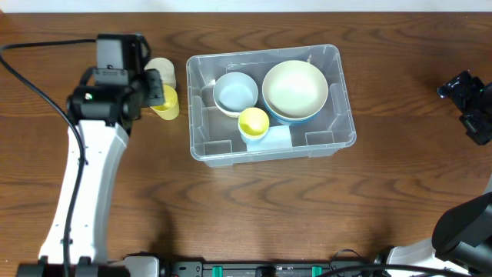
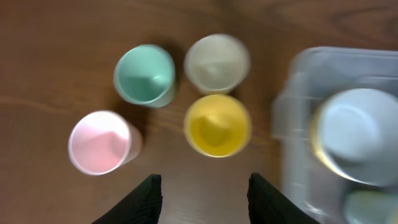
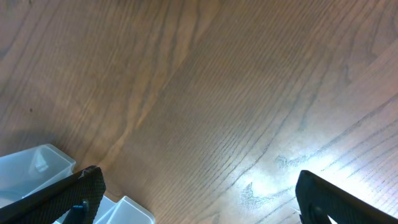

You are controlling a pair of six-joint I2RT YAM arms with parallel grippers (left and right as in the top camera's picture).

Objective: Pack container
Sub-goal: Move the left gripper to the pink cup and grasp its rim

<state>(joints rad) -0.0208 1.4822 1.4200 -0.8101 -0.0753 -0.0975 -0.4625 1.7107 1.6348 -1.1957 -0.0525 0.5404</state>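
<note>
The clear container (image 1: 347,115) stands mid-table. Inside it are a pale blue bowl (image 1: 235,92), a cream bowl nested in a blue one (image 1: 295,91) and a yellow cup (image 1: 254,121). My left gripper (image 1: 156,88) hovers left of the container, above loose cups. In the left wrist view its jaws (image 2: 205,183) are open and hold nothing. Ahead of them stand a yellow cup (image 2: 217,124), a cream cup (image 2: 216,62), a green cup (image 2: 144,74) and a pink cup (image 2: 99,142). The container's corner (image 2: 292,81) is blurred at the right. My right gripper (image 1: 469,104) is open at the far right.
In the right wrist view the wide-apart jaws (image 3: 199,180) frame bare wooden table (image 3: 217,93), with a clear plastic corner (image 3: 37,165) at the lower left. The left arm's white link (image 1: 84,185) and a black cable (image 1: 38,85) cross the left side.
</note>
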